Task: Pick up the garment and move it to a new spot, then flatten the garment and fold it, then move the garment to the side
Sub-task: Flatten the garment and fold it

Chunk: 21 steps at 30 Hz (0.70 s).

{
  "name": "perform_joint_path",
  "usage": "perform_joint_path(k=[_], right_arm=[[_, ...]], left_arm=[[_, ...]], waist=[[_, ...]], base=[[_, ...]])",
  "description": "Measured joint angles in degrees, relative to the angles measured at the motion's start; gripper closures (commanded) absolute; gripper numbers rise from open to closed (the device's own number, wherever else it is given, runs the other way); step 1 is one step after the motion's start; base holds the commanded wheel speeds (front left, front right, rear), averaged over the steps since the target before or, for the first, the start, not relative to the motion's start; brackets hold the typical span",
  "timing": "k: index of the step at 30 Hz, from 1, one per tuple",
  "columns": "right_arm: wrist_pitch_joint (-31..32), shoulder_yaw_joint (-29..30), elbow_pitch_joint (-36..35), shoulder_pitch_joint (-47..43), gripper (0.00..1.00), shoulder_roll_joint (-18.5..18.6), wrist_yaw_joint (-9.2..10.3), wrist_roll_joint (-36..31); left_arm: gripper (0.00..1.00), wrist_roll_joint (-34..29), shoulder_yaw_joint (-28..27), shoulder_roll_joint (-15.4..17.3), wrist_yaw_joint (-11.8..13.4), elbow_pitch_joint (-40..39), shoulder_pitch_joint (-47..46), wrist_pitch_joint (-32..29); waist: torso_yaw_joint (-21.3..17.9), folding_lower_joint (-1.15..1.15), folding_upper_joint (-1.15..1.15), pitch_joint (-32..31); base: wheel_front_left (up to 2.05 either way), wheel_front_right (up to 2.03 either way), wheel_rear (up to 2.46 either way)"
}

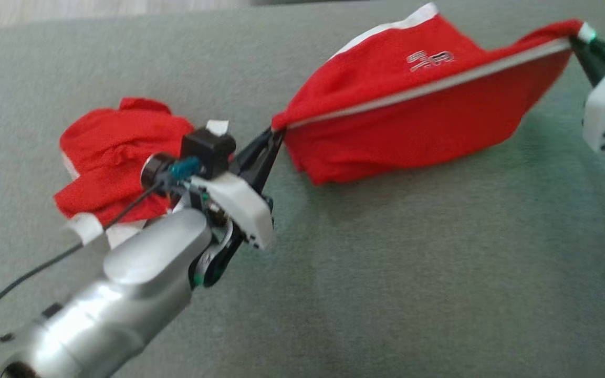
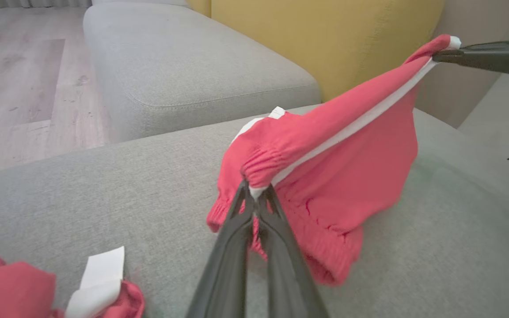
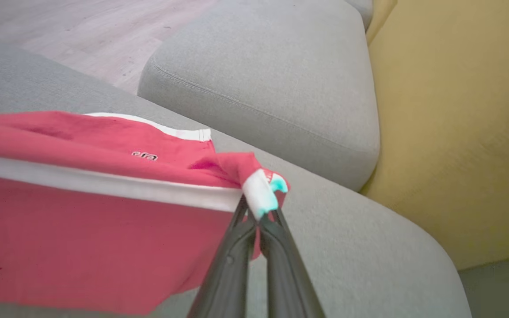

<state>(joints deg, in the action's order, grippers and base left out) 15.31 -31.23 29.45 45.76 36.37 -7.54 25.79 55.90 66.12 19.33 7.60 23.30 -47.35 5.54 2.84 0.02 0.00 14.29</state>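
A red garment with white trim and a small logo hangs stretched between my two grippers above the grey cushion. My left gripper is shut on its left corner, by the elastic waistband. My right gripper is shut on the opposite corner at the white hem. The cloth sags in the middle and its lower edge brushes the cushion. In the left wrist view, the right gripper's fingers pinch the far corner.
A second red garment with white trim lies crumpled on the cushion at the left, behind my left arm. Another grey cushion, a yellow backrest and wooden floor lie beyond.
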Motion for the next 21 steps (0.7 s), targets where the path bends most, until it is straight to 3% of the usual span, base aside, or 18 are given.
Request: perform_joint_path(k=[6, 21], right_arm=[[-3.3, -0.4, 6.7, 6.1, 1.0, -3.5, 0.0, -4.4], [-9.1, -4.2, 20.1, 18.4, 1.0, -6.6, 0.0, -8.2]], left_arm=[[1.0, -0.1, -0.6, -2.5, -0.6, 4.6, -3.3, 0.0], [1.0, -2.5, -0.3, -9.2, -4.1, 15.7, -12.2, 0.3]], waist=[[2.7, -0.01, 0.0, 3.6], [6.2, -0.01, 0.0, 11.5]], base=[[0.0, 0.0, 0.0], [0.0, 0.0, 0.0]])
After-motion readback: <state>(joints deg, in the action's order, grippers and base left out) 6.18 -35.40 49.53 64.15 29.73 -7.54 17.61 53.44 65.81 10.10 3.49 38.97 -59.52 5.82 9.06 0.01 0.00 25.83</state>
